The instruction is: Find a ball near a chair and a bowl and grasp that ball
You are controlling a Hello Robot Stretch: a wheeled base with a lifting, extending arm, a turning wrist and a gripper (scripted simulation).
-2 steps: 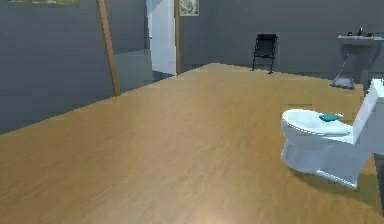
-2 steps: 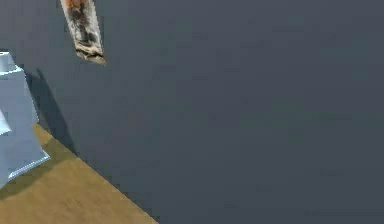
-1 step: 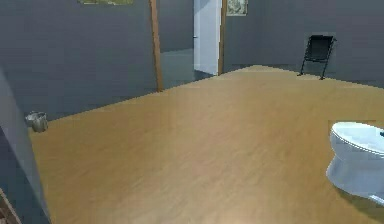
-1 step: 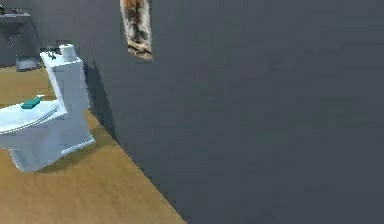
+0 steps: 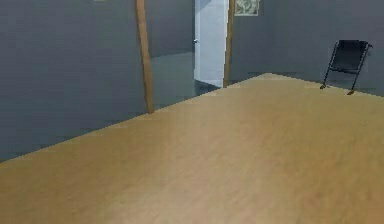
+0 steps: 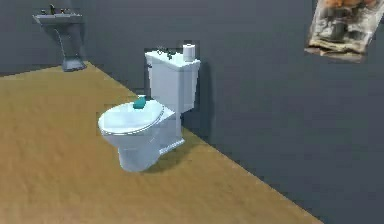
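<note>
A dark folding chair (image 5: 348, 64) stands against the grey wall at the forward view's far right. No ball or bowl can be made out near it from here. In the arm side view, a small teal object (image 6: 140, 102) lies on the closed lid of a white toilet (image 6: 145, 125).
A wooden-framed doorway (image 5: 190, 50) opens ahead, with a pale door (image 5: 211, 45) beyond it. Wooden floor (image 5: 210, 150) spreads wide in front. A paper roll (image 6: 189, 50) sits on the toilet's tank. A grey sink (image 6: 62, 25) stands at the upper left, a picture (image 6: 345, 28) hangs at the upper right.
</note>
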